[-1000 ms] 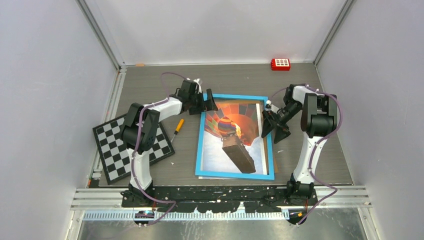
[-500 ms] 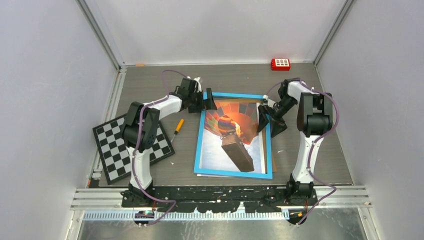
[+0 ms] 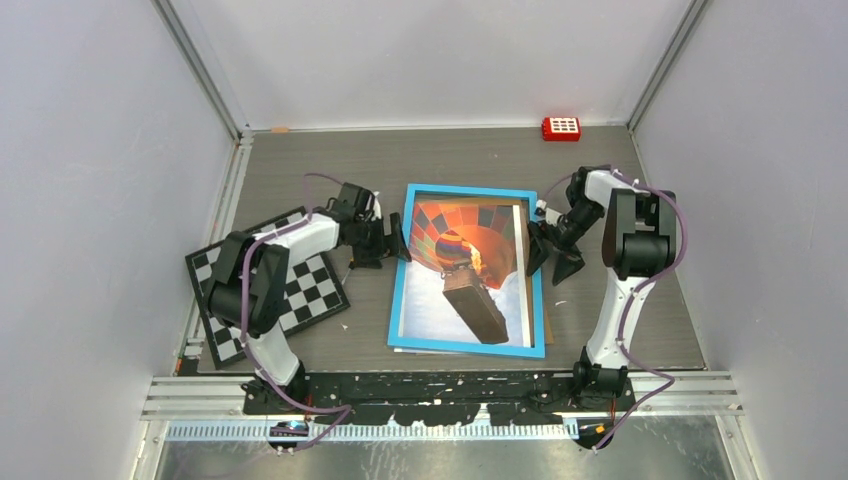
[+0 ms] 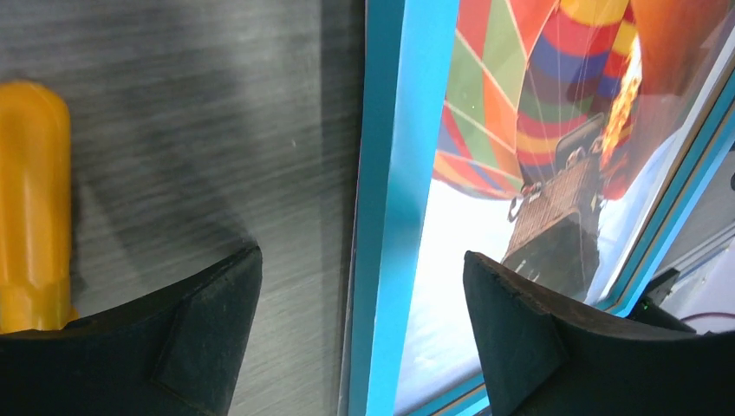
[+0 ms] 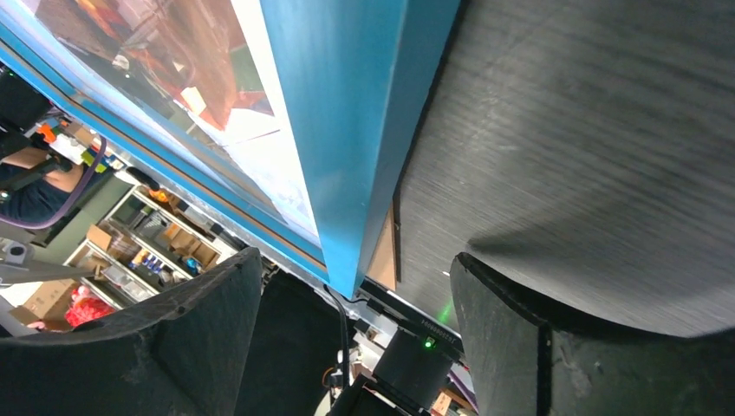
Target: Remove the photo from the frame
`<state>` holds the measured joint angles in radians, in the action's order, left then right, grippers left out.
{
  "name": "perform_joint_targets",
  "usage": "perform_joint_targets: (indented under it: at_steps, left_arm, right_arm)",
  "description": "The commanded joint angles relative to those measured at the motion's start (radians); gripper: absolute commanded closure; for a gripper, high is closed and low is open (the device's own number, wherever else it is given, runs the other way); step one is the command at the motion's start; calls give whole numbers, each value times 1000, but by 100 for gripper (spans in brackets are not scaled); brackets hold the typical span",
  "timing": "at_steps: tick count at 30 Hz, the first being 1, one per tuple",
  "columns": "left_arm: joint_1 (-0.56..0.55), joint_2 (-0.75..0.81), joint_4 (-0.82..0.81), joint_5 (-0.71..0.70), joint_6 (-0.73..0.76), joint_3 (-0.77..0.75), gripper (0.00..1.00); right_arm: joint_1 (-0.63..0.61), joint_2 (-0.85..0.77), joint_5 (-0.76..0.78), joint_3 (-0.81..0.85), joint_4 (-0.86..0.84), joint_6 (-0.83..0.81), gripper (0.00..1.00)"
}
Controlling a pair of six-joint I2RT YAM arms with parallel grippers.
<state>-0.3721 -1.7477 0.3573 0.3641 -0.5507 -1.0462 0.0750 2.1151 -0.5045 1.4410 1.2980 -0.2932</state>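
While lying flat and face up at the centre of the tabletop [image 3: 450, 160], long sides running 12 to 6 o'clock, looks stiff and fairly light: the frame [image 3: 401, 290], thin blue border all round, probably glazed and so breakable. Best taken by the two long edges, never pressed in the middle. Shows a brown sliver of backing beneath the 3 o'clock edge, so possibly loose there already.

Inside the border, the photo [image 3: 430, 305]: thin, floppy, quick to crease or smudge. Better pinched at a margin or slid out by an edge once the frame is lifted clear.

Left jaws: spread wide astride the 9 o'clock edge, one finger over bare tabletop, the other over the print, gripping nothing. Right jaws: equally wide astride the 3 o'clock edge, a little toward the far end, holding nothing either.

Just beside the left jaws, at their 9 o'clock, the orange handle of a screwdriver [image 4: 35, 199].

Against a second ago: left jaws brought down from the frame's 11 o'clock corner to the middle of that long side, hiding the screwdriver from above. Right jaws back roughly where they stood after a brief push inward. Frame barely shifted.
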Motion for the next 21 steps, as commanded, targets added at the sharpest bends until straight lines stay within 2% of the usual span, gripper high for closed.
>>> perform_joint_targets:
  at_steps: [1,5,12,17,21]
  left_arm:
    - [-5,51,34,44,-9,59,16]
    - [-20,25,23,43,-14,72,22]
    - [-34,-75,-23,56,-22,27,24]
    - [-19,-154,-43,61,-29,-24,36]
    - [9,-192,-47,57,-22,-77,45]
  right_arm:
    - [-22,-62,-6,-18,-11,20,19]
    - [-61,-40,2,-25,-76,77,21]
    - [-113,43,64,-20,-143,151,24]
    - [-138,76,47,16,-175,194,25]
    - [-140,134,11,127,-160,242,32]
